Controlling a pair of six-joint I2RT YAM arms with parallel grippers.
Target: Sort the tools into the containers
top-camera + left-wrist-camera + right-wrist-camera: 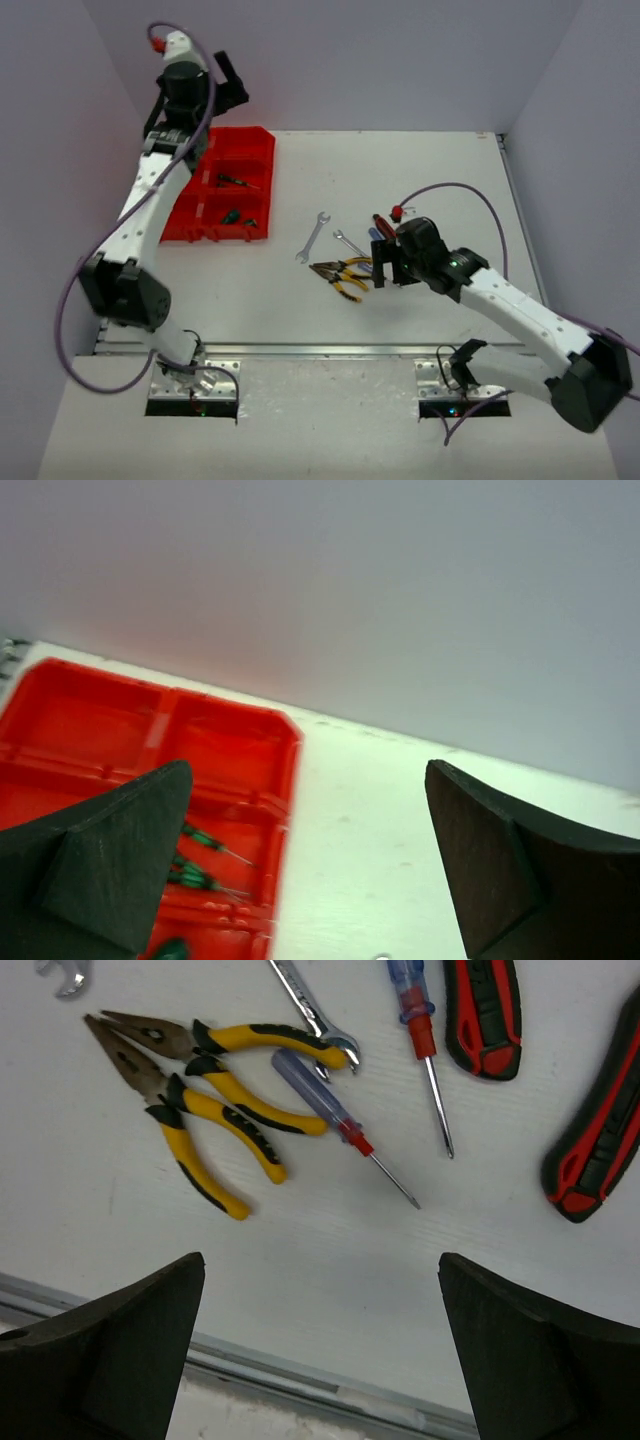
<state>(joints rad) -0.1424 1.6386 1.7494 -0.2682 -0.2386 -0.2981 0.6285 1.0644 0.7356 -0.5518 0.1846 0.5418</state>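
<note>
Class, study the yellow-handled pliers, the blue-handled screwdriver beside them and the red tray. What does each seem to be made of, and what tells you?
The pliers: dull grey jaws, probably steel; the yellow and black grips look like matt rubbery plastic. The screwdriver: a see-through blue handle, likely hard plastic, with a thin shiny metal shaft. The tray: smooth, evenly red moulded walls, apparently plastic.
</note>
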